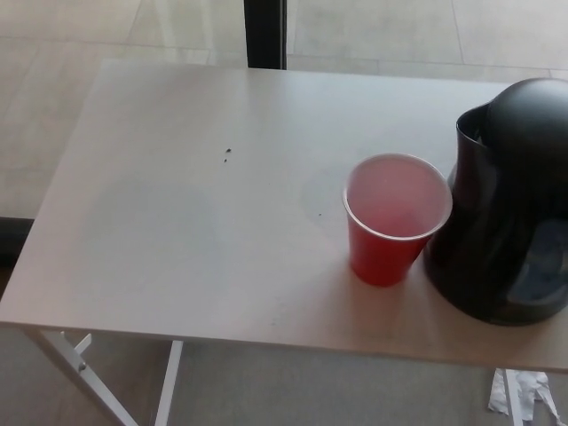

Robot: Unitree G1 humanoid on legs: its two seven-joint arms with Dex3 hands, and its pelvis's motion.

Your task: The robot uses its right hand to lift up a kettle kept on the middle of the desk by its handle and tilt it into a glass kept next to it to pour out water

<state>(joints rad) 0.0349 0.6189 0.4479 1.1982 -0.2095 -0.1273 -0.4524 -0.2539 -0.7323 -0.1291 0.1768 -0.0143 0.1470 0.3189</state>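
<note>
- Looking down at the worktop [177,222], I see neither robot hand of mine, so I cannot tell whether either one is wide or narrow.
- The kettle [510,204], black and rounded, stands upright at the right edge of my view, cut off by the frame; its spout lip points toward picture left, over the cup side.
- The red cup [395,217] stands upright just to the left of the kettle, its rim seeming to touch or nearly touch the kettle's wall; I cannot tell which. It looks empty, though the pinkish inside makes that hard to judge.
- The handle is not visible; I judge it lies on the kettle's far right side, outside the frame, which is the side my right arm comes in from, so that arm is the nearer one.
- Pouring has not begun: the kettle is already being moved, so my hand out of view seems to have it; next comes a tilt leftward toward the cup, kept gentle because the cup is light and close.
- Two small dark specks [227,156] lie close together, with a fainter one farther off, mid-worktop.
</note>
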